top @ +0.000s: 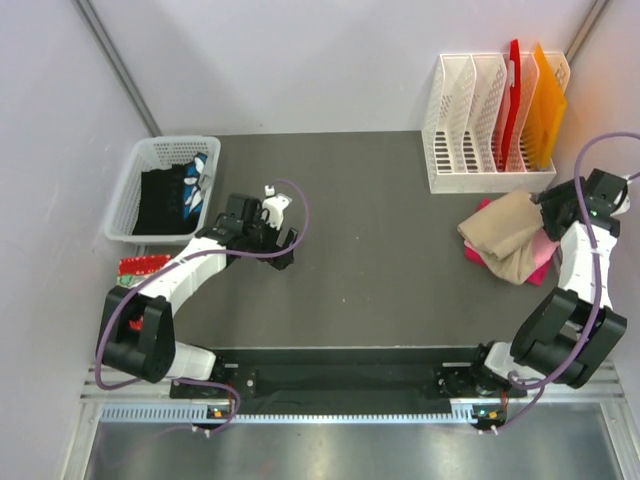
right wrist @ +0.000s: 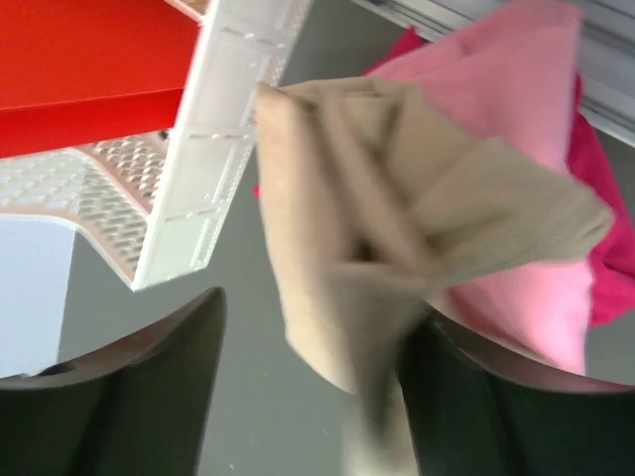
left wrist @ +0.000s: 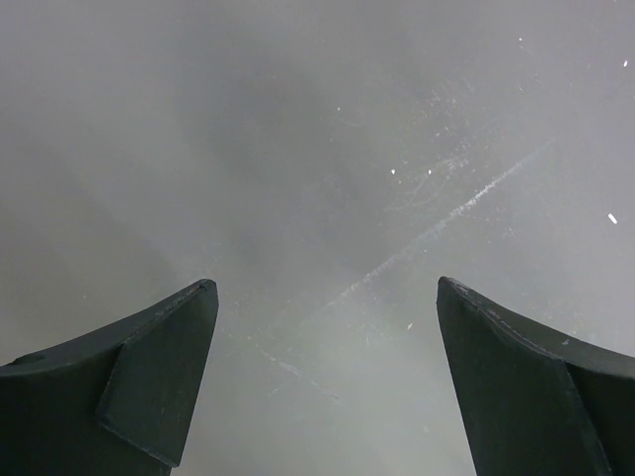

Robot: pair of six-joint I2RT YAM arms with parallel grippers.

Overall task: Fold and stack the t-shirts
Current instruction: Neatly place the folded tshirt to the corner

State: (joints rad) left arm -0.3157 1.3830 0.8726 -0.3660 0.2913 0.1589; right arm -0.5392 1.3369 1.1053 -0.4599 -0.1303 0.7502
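Note:
A tan t-shirt [top: 505,235] lies loosely folded on top of a pink t-shirt [top: 545,252] at the table's right edge, just in front of the file rack. My right gripper [top: 545,203] hovers at the pile's far right corner. In the right wrist view the right gripper [right wrist: 317,312] is open, and a blurred edge of the tan t-shirt [right wrist: 397,218] hangs between its fingers, close to the right one; the pink t-shirt [right wrist: 526,79] shows behind. My left gripper [top: 285,250] rests low over bare table at centre left, and the left gripper [left wrist: 325,288] is open and empty.
A white file rack [top: 480,150] with a red sheet [top: 513,100] and an orange sheet [top: 545,110] stands at the back right. At the back left is a white mesh basket [top: 140,170] with dark items inside. A small red object [top: 140,265] lies beside the left arm.

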